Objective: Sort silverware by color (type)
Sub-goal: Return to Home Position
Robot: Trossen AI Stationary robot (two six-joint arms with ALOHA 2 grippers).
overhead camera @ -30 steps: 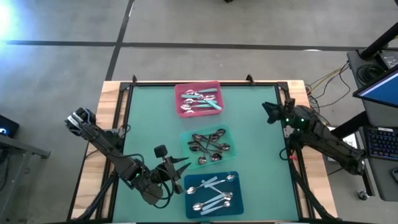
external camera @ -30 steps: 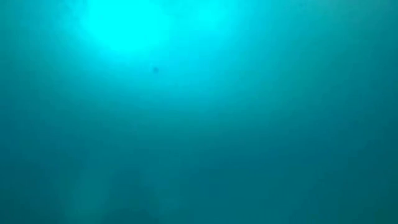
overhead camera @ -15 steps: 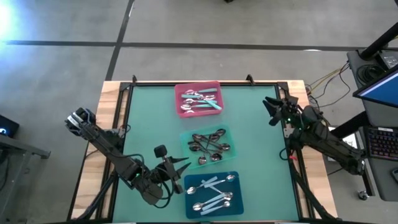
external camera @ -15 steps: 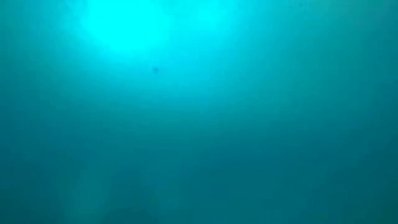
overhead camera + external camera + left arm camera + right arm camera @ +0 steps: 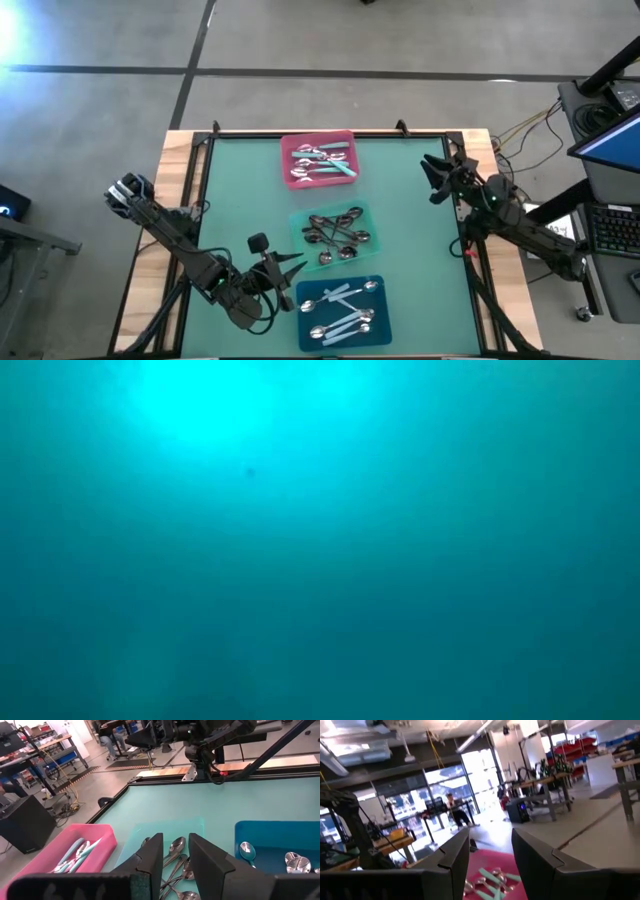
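The silverware lies in three trays down the middle of the green table. Teal-handled spoons [image 5: 325, 160] are in the pink tray [image 5: 287, 150], dark spoons [image 5: 335, 232] in the mint tray [image 5: 300, 218], and pale-blue-handled spoons [image 5: 345, 308] in the blue tray [image 5: 305, 290]. My left gripper [image 5: 298, 264] hovers open just left of the mint and blue trays, with nothing between its fingers [image 5: 152, 857]; it points at the dark spoons [image 5: 176, 845]. My right gripper [image 5: 428, 178] is open and holds nothing at the table's right edge, tipped up toward the room.
The table has a raised black frame [image 5: 205, 150] around the green mat. Bare mat lies left and right of the tray column. The low view shows only a teal blur. Beyond the table are workbenches and a seated person [image 5: 454, 807].
My right gripper has tipped upward and rolled at the table's right edge, staying open. The left gripper and the spoons have kept still.
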